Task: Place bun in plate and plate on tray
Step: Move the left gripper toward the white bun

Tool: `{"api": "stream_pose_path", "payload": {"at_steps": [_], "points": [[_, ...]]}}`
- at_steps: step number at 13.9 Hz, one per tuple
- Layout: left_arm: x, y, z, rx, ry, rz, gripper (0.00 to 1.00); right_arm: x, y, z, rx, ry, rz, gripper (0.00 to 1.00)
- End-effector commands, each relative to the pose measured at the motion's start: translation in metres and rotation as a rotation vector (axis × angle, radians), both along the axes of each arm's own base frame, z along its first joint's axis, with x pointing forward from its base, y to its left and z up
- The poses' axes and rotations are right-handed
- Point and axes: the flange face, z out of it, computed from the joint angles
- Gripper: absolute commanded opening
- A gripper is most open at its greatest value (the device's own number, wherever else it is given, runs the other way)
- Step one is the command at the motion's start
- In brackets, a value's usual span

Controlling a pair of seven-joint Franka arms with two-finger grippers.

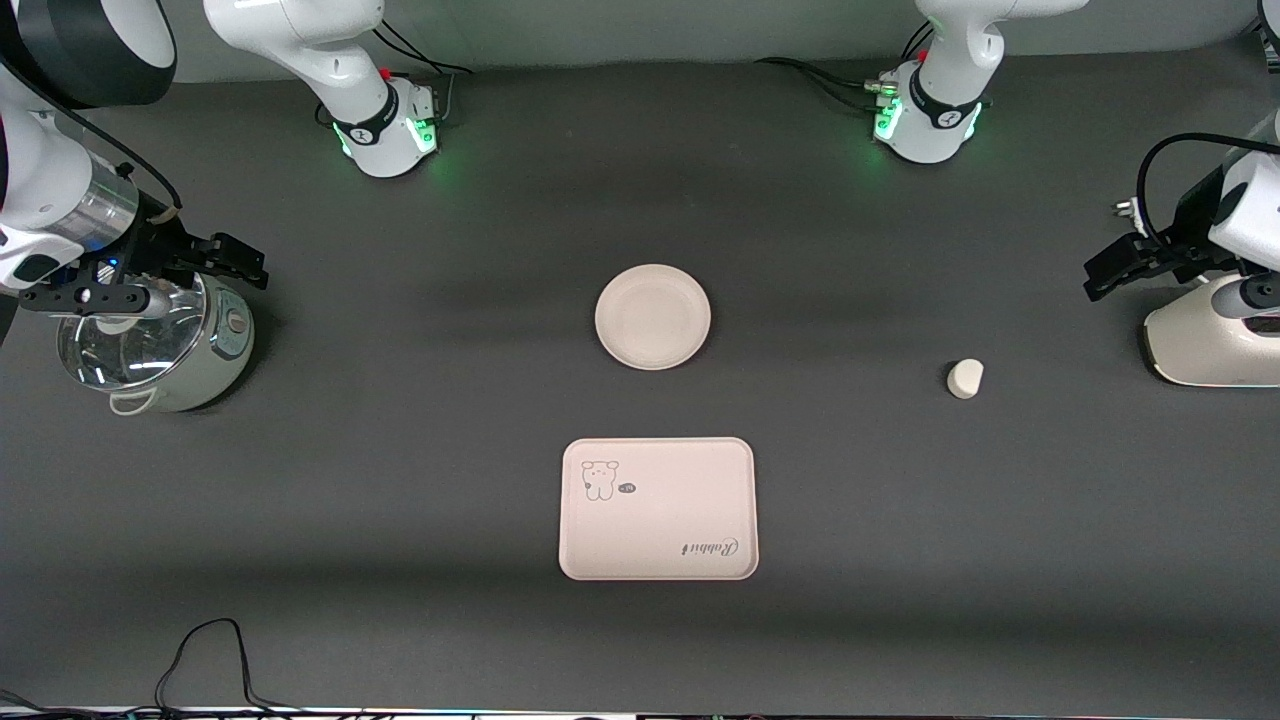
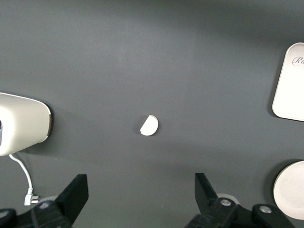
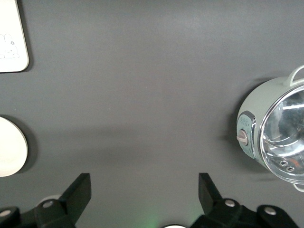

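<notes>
The bun [image 1: 965, 378] [image 2: 149, 126], a small off-white lump, lies on the dark table toward the left arm's end. In the middle of the table sits the empty round cream plate [image 1: 653, 316] [image 2: 292, 190] [image 3: 9, 147]. The rectangular tray [image 1: 670, 510] [image 2: 290, 80] [image 3: 12, 38], with its animal drawing, lies nearer the front camera than the plate. My left gripper [image 1: 1105, 272] [image 2: 141, 183] hangs open and empty over the table beside a white appliance, well apart from the bun. Above a pot at the right arm's end, my right gripper [image 1: 240, 262] [image 3: 145, 183] is open and empty.
A pale green pot with a glass lid [image 1: 160, 350] [image 3: 275, 137] stands at the right arm's end. A white appliance [image 1: 1210, 340] [image 2: 21, 123] stands at the left arm's end. A black cable [image 1: 200, 650] loops near the table's front edge.
</notes>
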Motion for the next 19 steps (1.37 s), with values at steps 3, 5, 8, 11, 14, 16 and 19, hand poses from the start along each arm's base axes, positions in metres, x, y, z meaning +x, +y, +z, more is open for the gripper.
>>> {"api": "stream_pose_path", "payload": {"at_steps": [3, 5, 8, 11, 14, 16, 19], "points": [[0.005, 0.0, 0.005, 0.012, -0.008, -0.011, 1.0, 0.0, 0.0, 0.001, 0.009, -0.016, 0.001, 1.0], [0.006, -0.001, 0.005, 0.012, -0.007, -0.016, 1.0, 0.0, -0.001, 0.002, 0.009, -0.016, 0.001, 1.0], [0.007, -0.006, -0.003, 0.011, 0.009, -0.028, 1.0, -0.001, -0.001, 0.002, 0.009, -0.011, 0.002, 1.0], [0.017, -0.001, -0.018, -0.001, 0.027, -0.019, 1.0, -0.002, -0.001, 0.002, 0.009, -0.011, 0.003, 1.0], [0.025, 0.002, -0.058, -0.005, 0.068, -0.021, 1.0, -0.002, -0.001, 0.002, 0.009, -0.009, 0.003, 1.0], [0.024, 0.008, -0.085, -0.007, 0.088, -0.06, 1.0, -0.002, -0.001, 0.002, 0.009, -0.009, 0.003, 1.0], [0.033, 0.023, -0.162, -0.02, 0.145, -0.134, 1.0, -0.002, -0.001, 0.002, 0.01, -0.009, 0.009, 1.0]]}}
